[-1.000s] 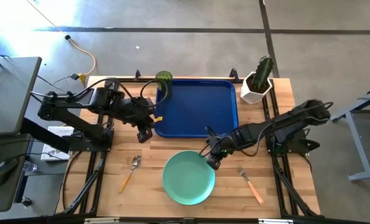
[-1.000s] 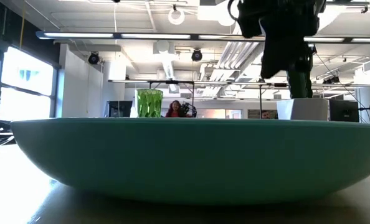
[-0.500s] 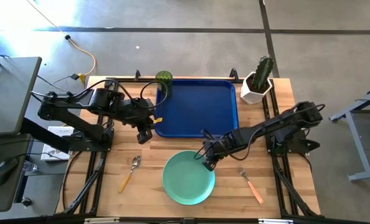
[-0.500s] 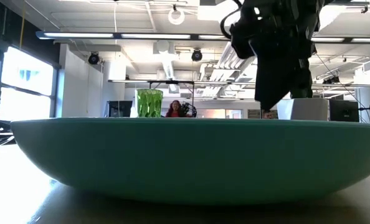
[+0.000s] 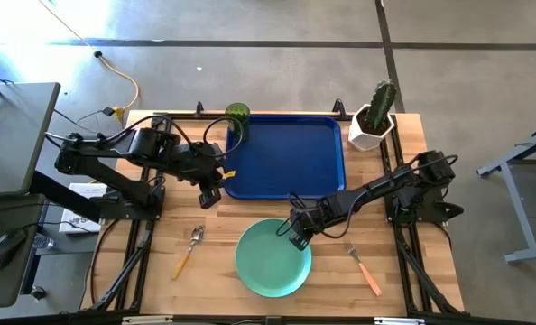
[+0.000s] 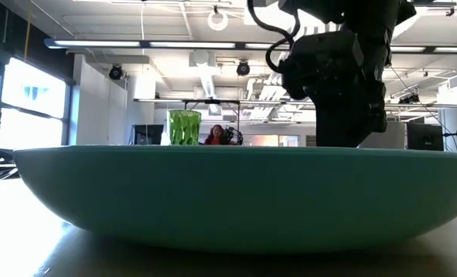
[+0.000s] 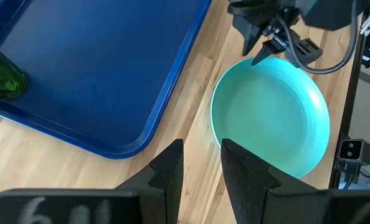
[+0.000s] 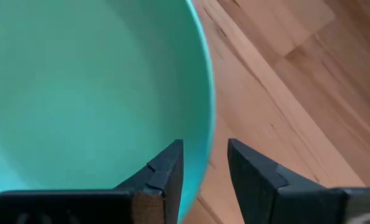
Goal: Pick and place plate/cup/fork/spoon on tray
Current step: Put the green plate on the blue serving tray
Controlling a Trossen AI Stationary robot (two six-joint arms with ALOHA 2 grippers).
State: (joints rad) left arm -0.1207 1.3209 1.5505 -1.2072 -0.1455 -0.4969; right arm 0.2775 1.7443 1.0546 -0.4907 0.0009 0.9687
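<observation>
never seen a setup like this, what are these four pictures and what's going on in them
This is a robot with two dark arms at a wooden table, each ending in two-finger jaws. One camera looks straight down, one sits at table height, and one rides on each wrist.

From above you see a blue tray with a green cup on it in one corner, a cactus pot, a mint-green plate, a spoon and a fork.

The right gripper reaches down at the plate's rim; its wrist camera shows open jaws straddling that rim, not yet closed. The left gripper waits beside the tray, open and holding nothing.

The table-height picture is mostly filled by the plate's side, because the plate lies right before that camera.
</observation>
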